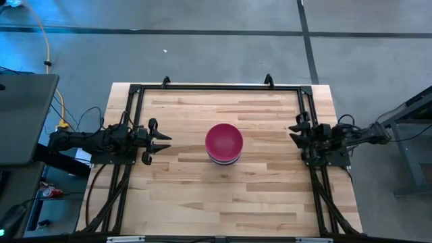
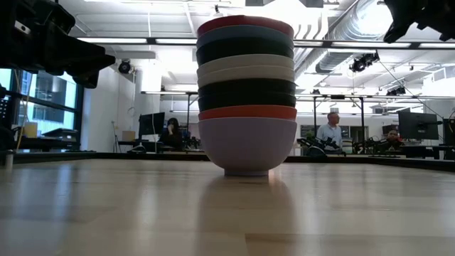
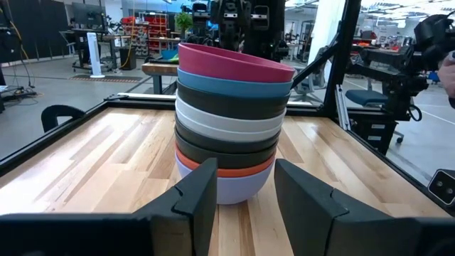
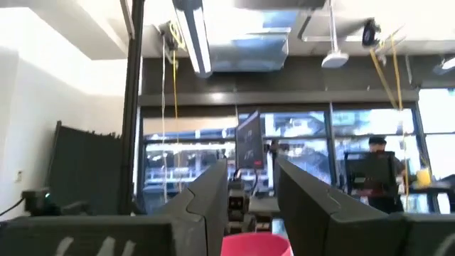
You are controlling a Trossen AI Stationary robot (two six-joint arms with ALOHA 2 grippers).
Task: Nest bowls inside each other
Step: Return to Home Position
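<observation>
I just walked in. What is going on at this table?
One stack of nested bowls stands in the middle of the table, with the magenta bowl on top and the lavender bowl at the bottom. Neither arm holds anything. The left pincer is open at the left side, facing the stack; the right pincer is open at the right side, apart from it.

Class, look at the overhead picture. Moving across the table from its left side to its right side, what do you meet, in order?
left gripper, open and empty → stack of bowls, a magenta one on top → right gripper, open and empty.
</observation>
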